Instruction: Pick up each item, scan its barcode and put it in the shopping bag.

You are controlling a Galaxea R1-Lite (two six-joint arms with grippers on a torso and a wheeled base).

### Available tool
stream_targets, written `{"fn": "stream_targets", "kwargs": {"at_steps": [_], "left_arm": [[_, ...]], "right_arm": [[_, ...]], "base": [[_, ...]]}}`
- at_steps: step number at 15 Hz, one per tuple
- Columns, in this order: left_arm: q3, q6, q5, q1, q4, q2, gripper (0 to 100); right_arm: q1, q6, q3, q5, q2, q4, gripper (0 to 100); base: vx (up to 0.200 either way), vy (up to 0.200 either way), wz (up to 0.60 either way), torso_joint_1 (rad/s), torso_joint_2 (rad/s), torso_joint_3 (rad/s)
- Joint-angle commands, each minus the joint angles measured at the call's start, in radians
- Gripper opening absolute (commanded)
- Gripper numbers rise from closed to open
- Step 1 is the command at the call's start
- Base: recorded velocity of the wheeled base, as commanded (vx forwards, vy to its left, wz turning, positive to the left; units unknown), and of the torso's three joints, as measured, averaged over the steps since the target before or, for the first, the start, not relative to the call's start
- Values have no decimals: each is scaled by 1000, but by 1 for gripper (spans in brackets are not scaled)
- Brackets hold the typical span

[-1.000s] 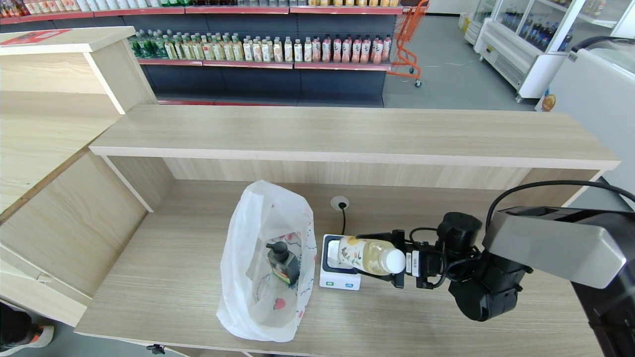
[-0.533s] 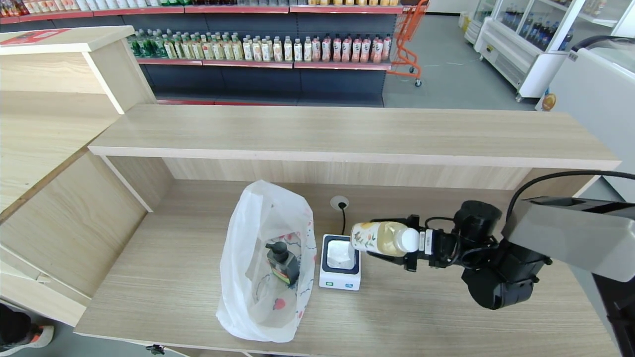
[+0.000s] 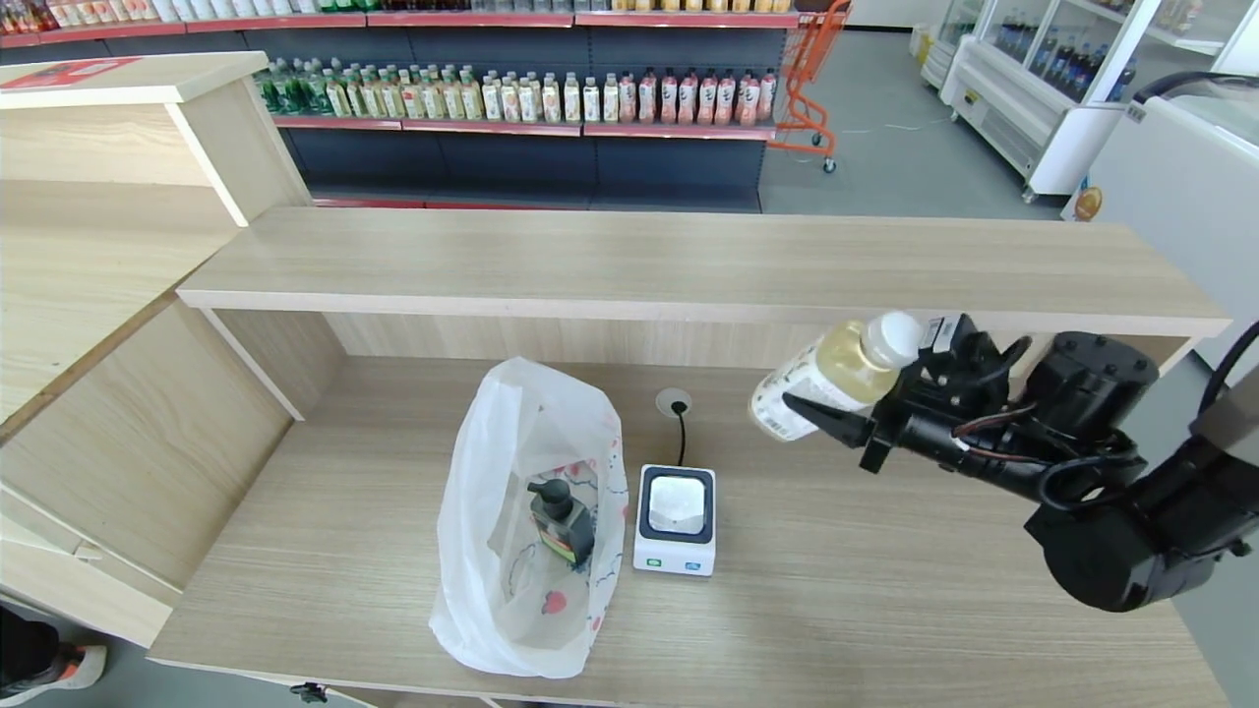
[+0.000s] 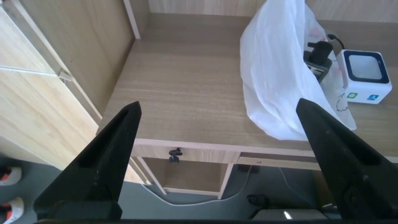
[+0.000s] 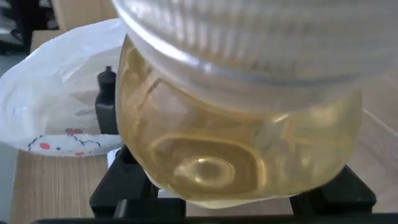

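Observation:
My right gripper is shut on a bottle of pale yellow drink with a white cap, held tilted in the air to the right of and above the scanner. Close up in the right wrist view, the bottle hangs over the counter. The white barcode scanner with a dark-rimmed pale glass top sits mid-counter. Left of it stands the open white shopping bag with a dark pump bottle inside. In the left wrist view my left gripper is open, off the counter's front edge, near the bag and scanner.
The wooden counter has a raised shelf along its far side and a side wall on the left. A cable runs from the scanner to a grommet in the counter. Drink shelves and an orange cart stand in the aisle behind.
My right gripper has lifted the bottle up and to the right, off the scanner, and tilted it so the cap points upward. The bag and scanner have stayed put.

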Motion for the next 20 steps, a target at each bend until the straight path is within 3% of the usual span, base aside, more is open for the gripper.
{"fn": "stream_targets", "kwargs": {"at_steps": [1,2,6,16,20], "left_arm": [[0,0,0,0,0,2,100],[0,0,0,0,0,2,100],[0,0,0,0,0,2,100],[0,2,0,-2,0,2,100],[0,-1,0,0,0,2,100]], "right_arm": [[88,220,23,-239,-89,24,0],[131,307,24,-337,-95,67,0],[208,457,16,-371,-149,248,0],[237,462,15,-371,-124,247,0],[240,463,12,-371,-101,253,0]], "base": [[0,0,0,0,0,0],[0,0,0,0,0,0],[0,0,0,0,0,0],[0,0,0,0,0,0],[0,200,0,0,-1,5]]}}
